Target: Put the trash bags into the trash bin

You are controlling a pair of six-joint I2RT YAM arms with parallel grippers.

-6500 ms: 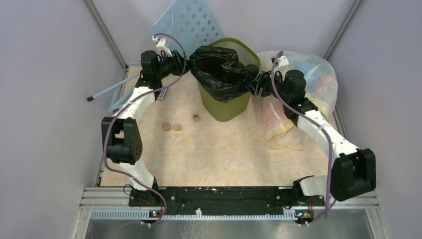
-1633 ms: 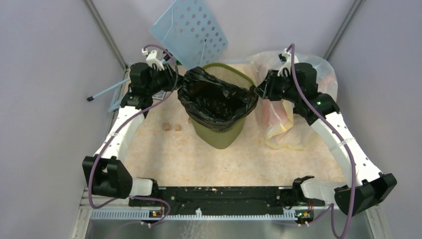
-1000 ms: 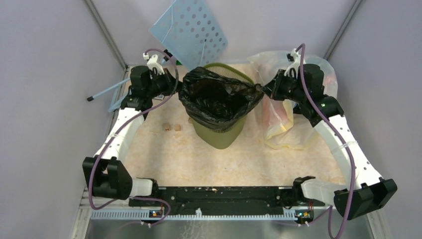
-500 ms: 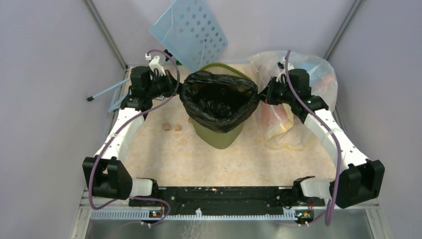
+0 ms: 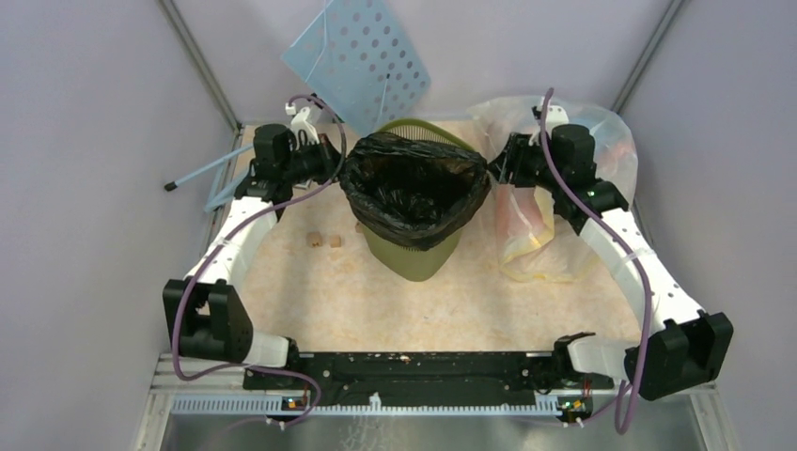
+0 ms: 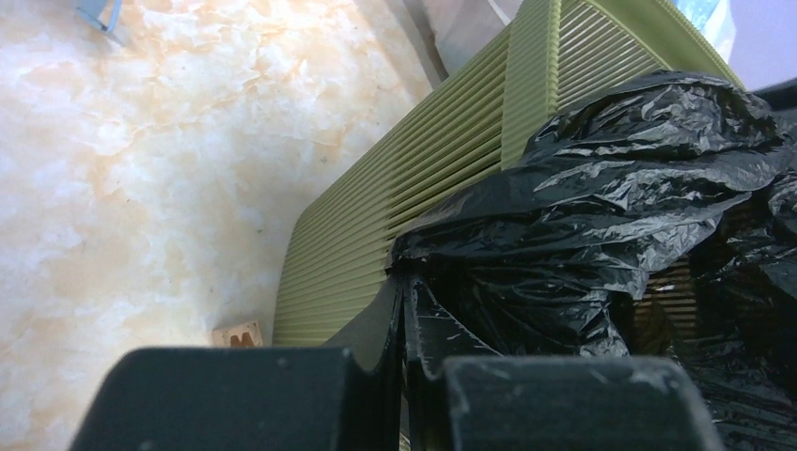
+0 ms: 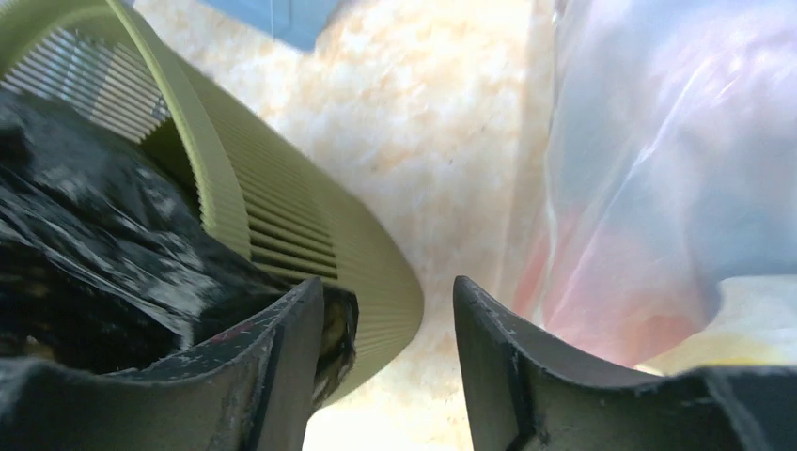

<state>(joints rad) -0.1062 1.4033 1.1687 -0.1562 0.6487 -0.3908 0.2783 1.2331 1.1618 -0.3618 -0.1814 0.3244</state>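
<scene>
- Black, thin, glossy and crinkled, the plastic bin-liner bag (image 5: 414, 185) hangs inside the olive-green mesh-sided plastic wastebasket (image 5: 410, 252). Its mouth is spread over the left, right and near rim, and the far rim shows bare green.
- My left claw (image 6: 404, 303) is pressed flat together on a fold of the bag's edge, just outside the wastebasket's left side.
- My right claw (image 7: 388, 310) stands wide beside the right rim. Black film lies against one finger, but nothing is pinched between the two.
- I judge the film light, limp and slippery. It will crumple rather than keep a shape, slide out of a loose pinch, and may tear if dragged hard across the rim.
- The best hold, I think, is a bunched fold of the hem, not a single layer.
- The wastebasket looks light too, so an uneven pull could tip it on the marbled bench (image 5: 451, 296).
</scene>
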